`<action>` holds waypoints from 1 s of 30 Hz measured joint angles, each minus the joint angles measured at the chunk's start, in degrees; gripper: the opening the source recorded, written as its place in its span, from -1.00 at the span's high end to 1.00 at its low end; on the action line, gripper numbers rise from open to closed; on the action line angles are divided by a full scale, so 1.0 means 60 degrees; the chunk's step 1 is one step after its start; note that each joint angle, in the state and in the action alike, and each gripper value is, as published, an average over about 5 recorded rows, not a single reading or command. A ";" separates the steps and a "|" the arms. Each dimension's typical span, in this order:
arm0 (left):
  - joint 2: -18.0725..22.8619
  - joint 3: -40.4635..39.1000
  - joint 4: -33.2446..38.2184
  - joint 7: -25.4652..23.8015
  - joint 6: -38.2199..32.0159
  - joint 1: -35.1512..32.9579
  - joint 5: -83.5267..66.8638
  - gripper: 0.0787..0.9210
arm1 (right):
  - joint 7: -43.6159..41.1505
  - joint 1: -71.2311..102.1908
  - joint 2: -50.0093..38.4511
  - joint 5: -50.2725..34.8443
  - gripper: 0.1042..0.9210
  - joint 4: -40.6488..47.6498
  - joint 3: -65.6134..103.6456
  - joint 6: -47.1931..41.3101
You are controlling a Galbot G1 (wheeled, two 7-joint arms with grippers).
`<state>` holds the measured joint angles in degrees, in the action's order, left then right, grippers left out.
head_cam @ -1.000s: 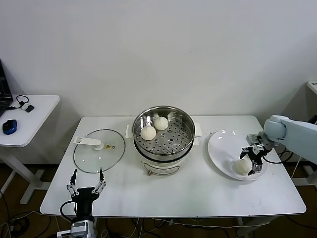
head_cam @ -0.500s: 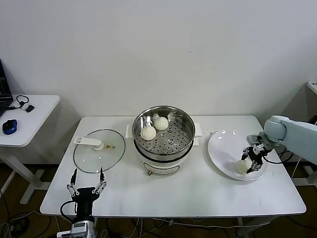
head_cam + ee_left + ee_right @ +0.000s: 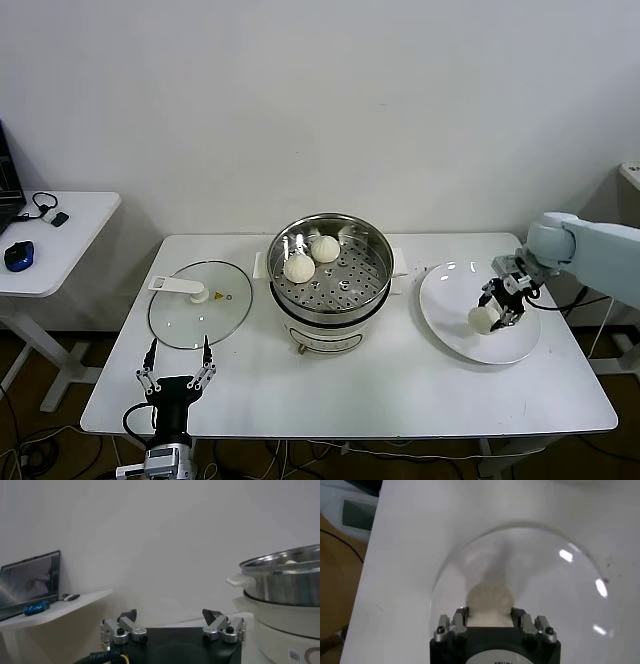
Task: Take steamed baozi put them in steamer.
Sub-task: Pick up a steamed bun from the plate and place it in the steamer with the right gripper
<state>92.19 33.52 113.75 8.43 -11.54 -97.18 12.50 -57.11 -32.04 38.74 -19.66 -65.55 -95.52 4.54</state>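
The right gripper point(image 3: 492, 308) has its fingers clamped on a baozi point(image 3: 483, 319) just above the white plate point(image 3: 450, 320), ready to carry it to the steamer point(image 3: 330, 270), which holds two already. The left gripper point(image 3: 176, 365) waits spread wide at the worktop's point(image 3: 400, 385) near edge.

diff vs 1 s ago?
The right end effector closed on the baozi and lifted it off the white plate, shifting toward the steamer. Unchanged: two baozi in the steamer, the glass lid on the table, and the left end effector, open at the front edge.
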 measured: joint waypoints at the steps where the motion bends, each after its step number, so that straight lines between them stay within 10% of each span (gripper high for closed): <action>1: 0.0000 -0.0006 -0.0002 0.0001 0.0000 0.0003 0.0001 -0.77 | 0.0000 -0.0259 0.0070 -0.0071 -0.18 -0.0112 -0.0170 0.0065; 30: 0.0000 0.0036 0.0035 0.0125 -0.0014 -0.0031 -0.0061 -0.77 | 0.1613 -0.3161 0.3383 0.0674 -0.30 -0.1316 -0.0722 0.4646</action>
<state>92.19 33.73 113.96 9.18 -11.62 -97.37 12.14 -47.43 -51.01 59.04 -15.62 -73.45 -99.86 32.42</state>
